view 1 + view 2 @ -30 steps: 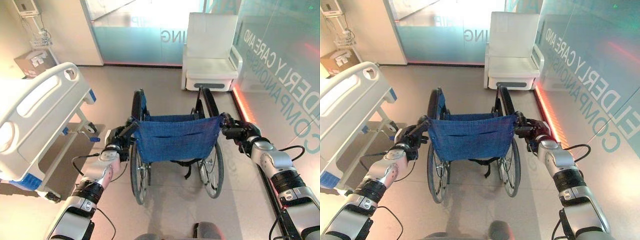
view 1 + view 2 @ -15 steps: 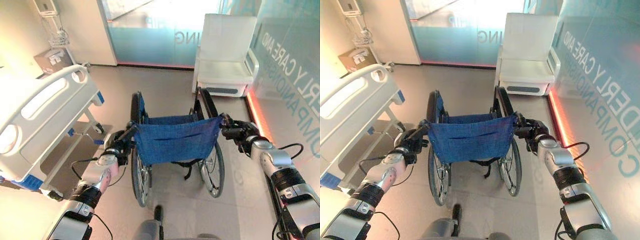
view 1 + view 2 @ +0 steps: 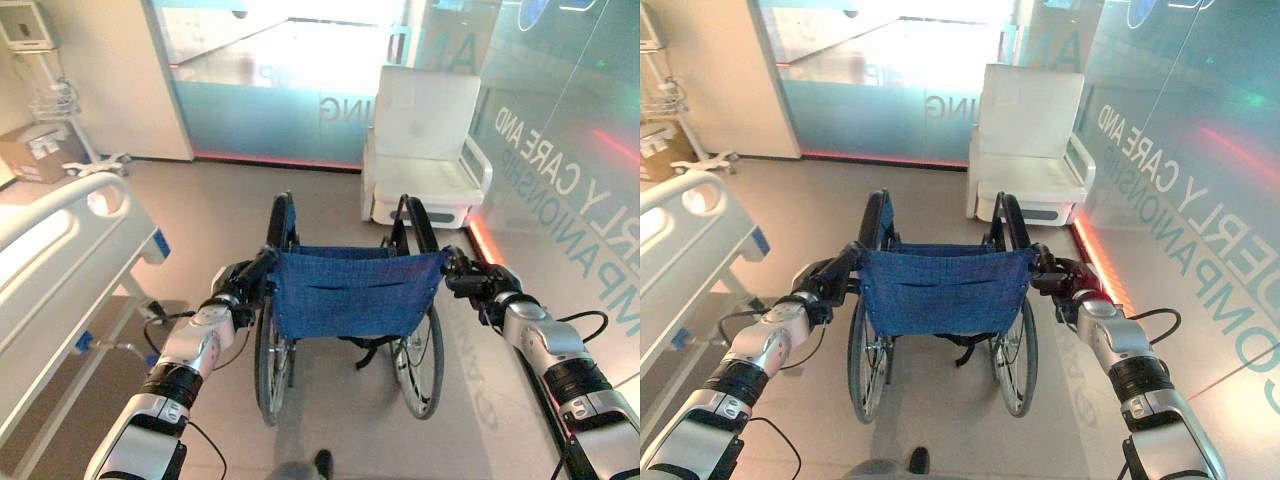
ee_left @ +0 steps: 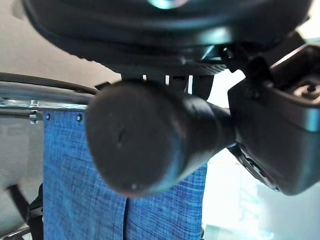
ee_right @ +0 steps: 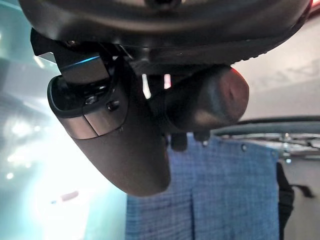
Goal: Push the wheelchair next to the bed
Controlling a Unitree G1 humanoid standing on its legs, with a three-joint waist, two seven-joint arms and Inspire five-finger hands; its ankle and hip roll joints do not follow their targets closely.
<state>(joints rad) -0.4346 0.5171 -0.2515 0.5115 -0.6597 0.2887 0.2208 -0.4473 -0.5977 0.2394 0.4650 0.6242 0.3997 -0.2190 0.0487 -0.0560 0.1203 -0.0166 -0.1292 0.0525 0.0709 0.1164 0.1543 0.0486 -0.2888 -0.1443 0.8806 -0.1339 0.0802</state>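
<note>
Both arms reaching forward: left hand (image 3: 232, 288) and right hand (image 3: 478, 284) curling round wheelchair (image 3: 350, 296) push handles (image 4: 150, 135). Bed (image 3: 50, 270) standing left.

A pale, glossy floor (image 3: 330, 410) carries everything. The wheelchair (image 3: 350, 300) stands at the centre of the frame on its two large spoked wheels, its blue fabric back facing the camera. In the upper middle, beyond the wheelchair and apart from it, a white armchair (image 3: 425, 150) sits on the floor against a frosted glass wall. At the left edge the bed (image 3: 60, 270) rests on the floor, its white end rail nearest the wheelchair, with a gap of bare floor between them. In the upper left corner a cardboard box (image 3: 35, 152) lies beside a white wire stand (image 3: 65, 120).
</note>
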